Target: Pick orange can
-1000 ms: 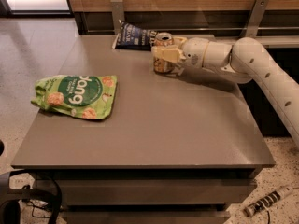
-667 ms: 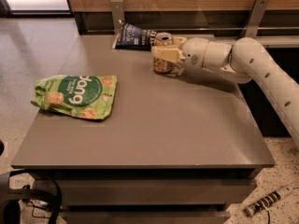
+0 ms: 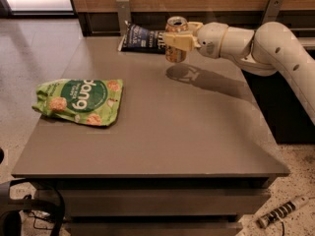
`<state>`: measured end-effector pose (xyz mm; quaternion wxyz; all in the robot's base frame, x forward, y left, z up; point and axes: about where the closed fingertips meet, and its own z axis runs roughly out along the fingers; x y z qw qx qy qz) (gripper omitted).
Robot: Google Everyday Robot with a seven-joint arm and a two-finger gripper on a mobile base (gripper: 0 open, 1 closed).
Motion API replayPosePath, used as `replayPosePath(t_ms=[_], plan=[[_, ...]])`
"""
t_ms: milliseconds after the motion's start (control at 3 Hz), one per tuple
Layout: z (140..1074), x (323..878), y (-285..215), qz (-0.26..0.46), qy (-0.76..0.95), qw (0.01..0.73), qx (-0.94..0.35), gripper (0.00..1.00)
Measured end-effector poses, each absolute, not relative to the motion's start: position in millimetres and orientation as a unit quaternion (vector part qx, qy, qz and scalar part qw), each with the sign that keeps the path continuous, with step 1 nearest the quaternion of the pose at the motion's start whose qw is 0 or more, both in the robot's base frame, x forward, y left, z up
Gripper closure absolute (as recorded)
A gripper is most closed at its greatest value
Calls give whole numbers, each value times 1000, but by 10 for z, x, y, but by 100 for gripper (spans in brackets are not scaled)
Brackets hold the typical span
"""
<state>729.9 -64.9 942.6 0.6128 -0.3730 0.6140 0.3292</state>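
Note:
The orange can, orange-tan with a silver top and pull-tab, hangs upright in the air above the far middle of the grey table. My gripper reaches in from the right and is shut on the can's middle, with cream fingers wrapped across it. The can's shadow lies on the table just below and to the right. The white arm stretches away to the right edge.
A dark blue snack bag lies at the table's far edge, just left of the can. A green snack bag lies at the table's left. A wooden wall with metal brackets runs behind. A cable lies on the floor at lower right.
The can has risen off the table in my gripper; earlier it stood on the surface with the gripper around it.

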Motion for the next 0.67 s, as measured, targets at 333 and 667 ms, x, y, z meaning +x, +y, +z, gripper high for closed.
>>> replayPosePath(t_ms=[333,667], plan=[[9662,7269,-704,310,614,622,-374,100],[9906,7257,-735,289,610,636,-374,100]])
